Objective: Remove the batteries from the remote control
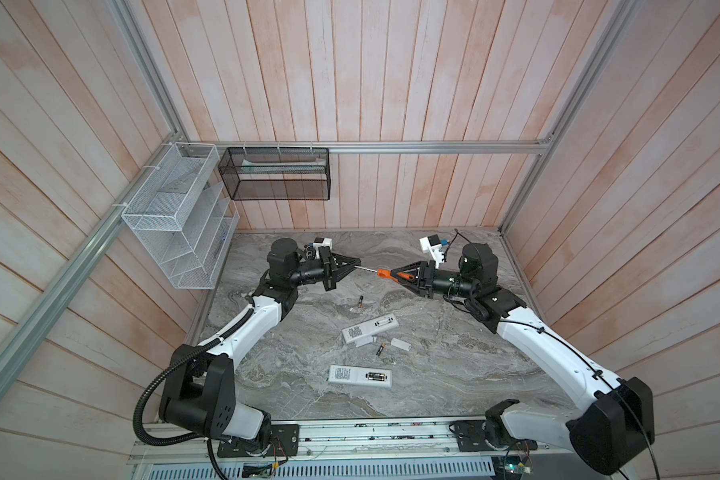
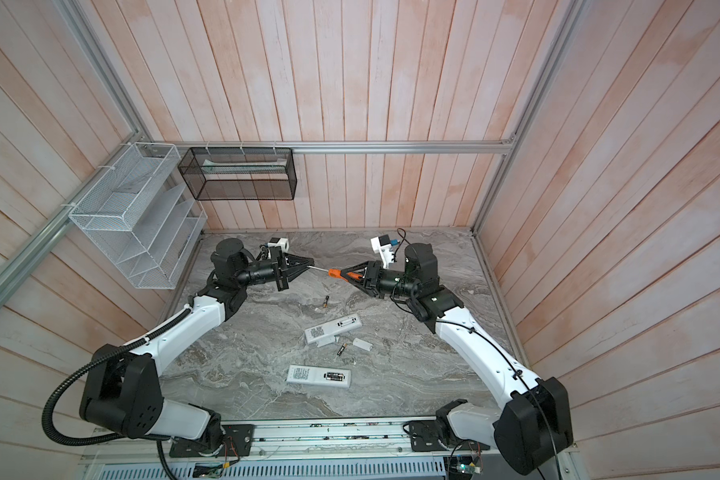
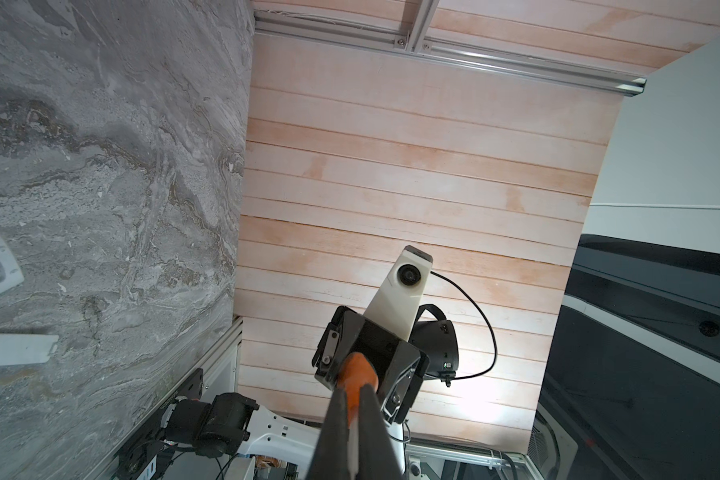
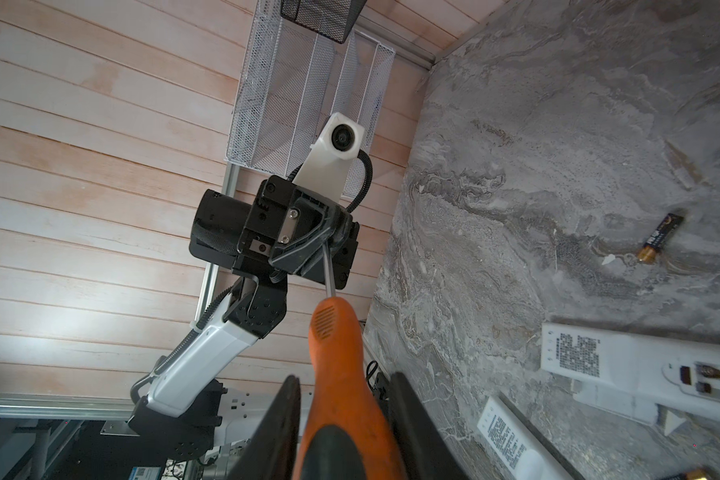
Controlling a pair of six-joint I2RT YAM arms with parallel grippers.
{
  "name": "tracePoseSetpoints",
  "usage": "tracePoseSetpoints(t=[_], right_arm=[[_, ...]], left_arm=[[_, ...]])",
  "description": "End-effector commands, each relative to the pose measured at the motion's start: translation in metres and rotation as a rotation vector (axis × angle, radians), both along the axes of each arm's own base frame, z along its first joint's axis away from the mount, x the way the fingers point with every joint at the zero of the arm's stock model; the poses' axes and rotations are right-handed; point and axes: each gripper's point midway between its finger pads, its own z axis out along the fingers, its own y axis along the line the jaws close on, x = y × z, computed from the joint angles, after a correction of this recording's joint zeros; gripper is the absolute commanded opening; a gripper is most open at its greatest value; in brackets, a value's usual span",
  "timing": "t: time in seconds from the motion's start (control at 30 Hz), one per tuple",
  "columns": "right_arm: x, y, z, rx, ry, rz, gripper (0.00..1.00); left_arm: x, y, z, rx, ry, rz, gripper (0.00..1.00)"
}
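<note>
Shaft of screwdriver point(image 1: 382, 272) pinched tight in left hand point(image 1: 356, 262); right hand point(image 1: 395, 274) sits narrow around ribbed orange handle, contact unclear even in rt wrist view. Both top views alone show two batteries point(image 1: 374, 376) seated in white remote point(image 1: 344, 373); others loose on marbled worktop point(image 1: 454, 365).

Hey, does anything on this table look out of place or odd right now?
Yes. The screwdriver hangs in mid-air, gripped at both ends: left pincer on the metal shaft, right pincer around the orange handle. Two batteries lie loose and apart on the marble table, and a detached battery cover lies near one.
</note>
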Motion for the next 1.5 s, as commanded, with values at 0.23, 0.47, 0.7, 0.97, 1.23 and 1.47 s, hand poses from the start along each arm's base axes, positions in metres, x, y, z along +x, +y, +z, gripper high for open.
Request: tracePoseSetpoints(t=[0.23, 0.47, 0.7, 0.97, 1.23, 1.47], right_arm=[[0.005, -0.005, 0.003, 0.002, -0.036, -0.009, 0.20], [0.008, -0.030, -0.003, -0.043, -0.017, -0.061, 0.18], [0.016, -0.082, -0.016, -0.194, 0.039, -0.167, 0.16], [0.015, -0.136, -0.044, -0.559, 0.121, -0.227, 0.15], [0.006, -0.139, -0.049, -0.559, 0.135, -0.219, 0.15], [0.005, -0.140, -0.048, -0.530, 0.140, -0.218, 0.16]], left_arm=[[-0.003, 0.002, 0.010, -0.005, -0.051, -0.052, 0.02], [-0.015, 0.017, -0.007, 0.062, -0.042, -0.053, 0.65], [-0.042, 0.034, -0.046, 0.334, -0.091, -0.100, 1.00], [-0.074, 0.011, -0.086, 0.774, -0.388, -0.398, 1.00], [-0.141, -0.013, -0.141, 1.001, -1.096, -0.990, 1.00], [-0.169, 0.010, -0.186, 1.041, -1.262, -1.176, 1.00]])
